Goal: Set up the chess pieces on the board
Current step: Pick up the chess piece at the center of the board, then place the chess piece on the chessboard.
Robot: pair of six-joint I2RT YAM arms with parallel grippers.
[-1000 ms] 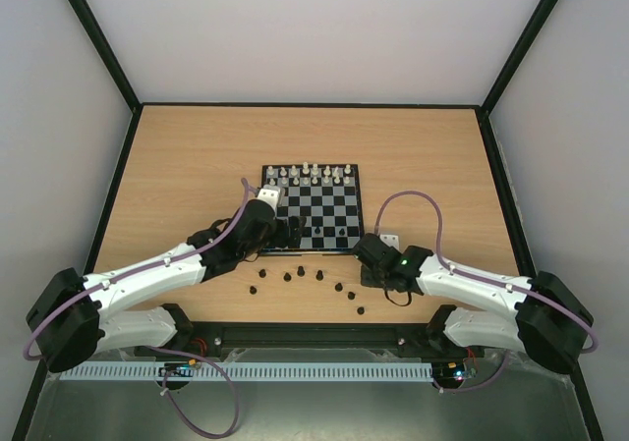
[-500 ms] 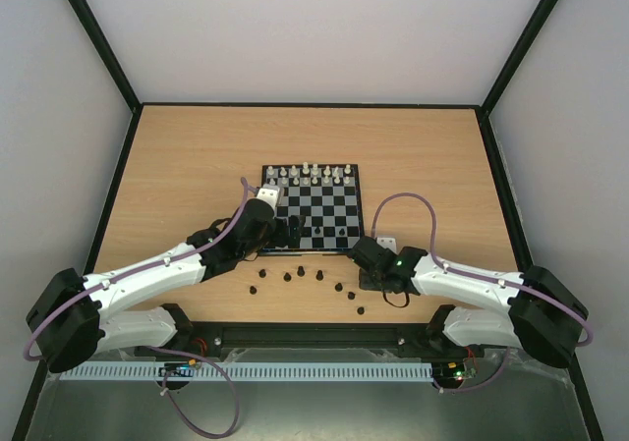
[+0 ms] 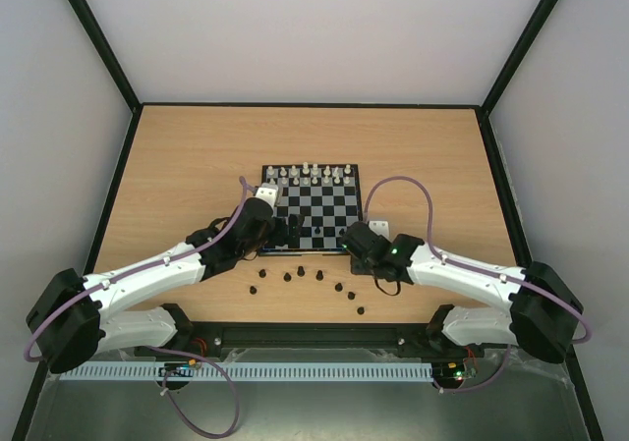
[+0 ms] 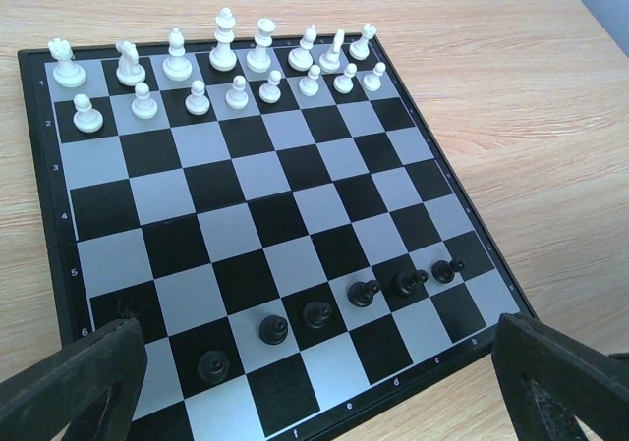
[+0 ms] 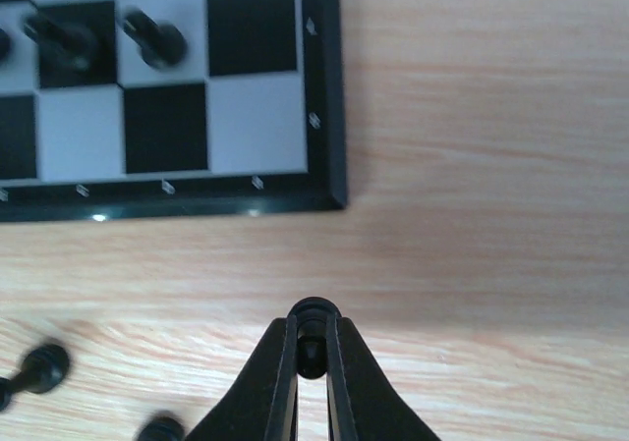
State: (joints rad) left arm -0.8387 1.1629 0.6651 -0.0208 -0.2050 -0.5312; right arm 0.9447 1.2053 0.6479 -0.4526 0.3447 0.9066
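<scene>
The board [image 3: 324,206] lies mid-table, with several black chess pieces [image 4: 365,292] standing in a row near its close edge. More black chess pieces [image 3: 301,270] lie loose on the wood in front of it. My right gripper [image 5: 313,325] is shut on one small black piece [image 5: 313,351], held over the wood just short of the board's near right corner [image 5: 329,191]. In the top view the right gripper [image 3: 350,237] sits at that corner. My left gripper [image 4: 316,335] hovers open over the board's near edge, its fingers [image 4: 79,382] wide apart and holding nothing.
White pieces [image 4: 221,63] fill the board's two far rows. Two loose black pieces [image 5: 41,367] lie left of my right gripper. High walls stand around the wooden table's back and sides.
My right gripper closed on a black piece and moved up and left from the loose pieces to the board's near right corner. The left arm stayed still.
</scene>
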